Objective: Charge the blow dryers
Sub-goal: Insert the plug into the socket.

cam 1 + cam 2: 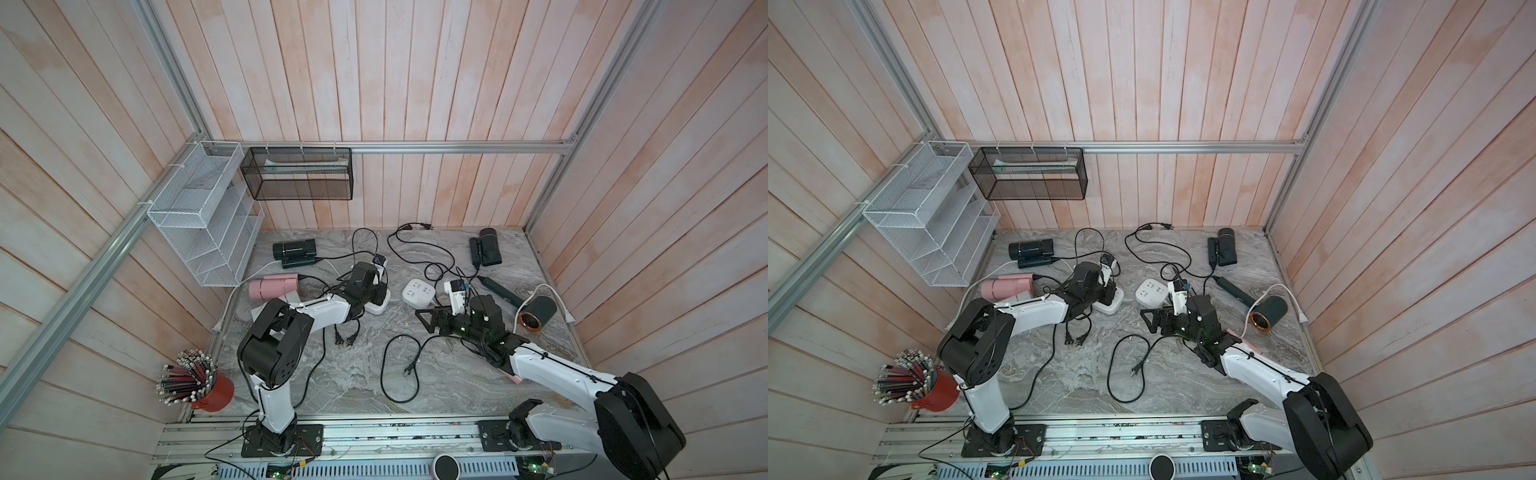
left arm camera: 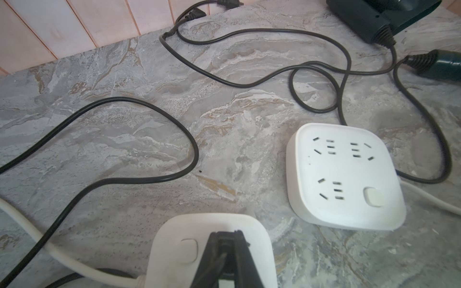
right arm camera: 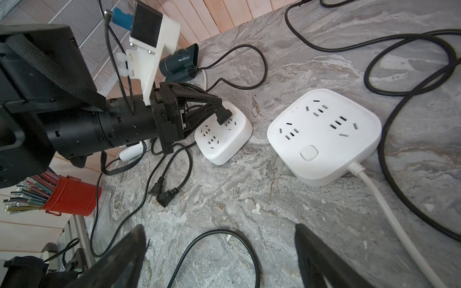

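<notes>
The left gripper [image 3: 216, 107] is closed on a black plug [image 3: 224, 118] at the power strip [image 3: 224, 149]; if it is tilted, slots could be missed and the strip shoved. The right gripper [image 3: 219, 228] is spread wide, empty; blow dryers [image 1: 293, 252] lie around that strip.

Grey-veined marble tabletop [image 1: 332, 382], white power strips [image 1: 419, 293], black plug [image 3: 224, 116], pink blow dryer [image 1: 272, 286] at nine o'clock, dark blow dryers [image 1: 294, 249], red cup [image 1: 216, 392].

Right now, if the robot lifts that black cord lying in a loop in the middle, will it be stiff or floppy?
Probably floppy: the black cord lies in loose curves on the marble table. It looks thin, so it is likely light. Its plug end would probably dangle and swing.
</notes>
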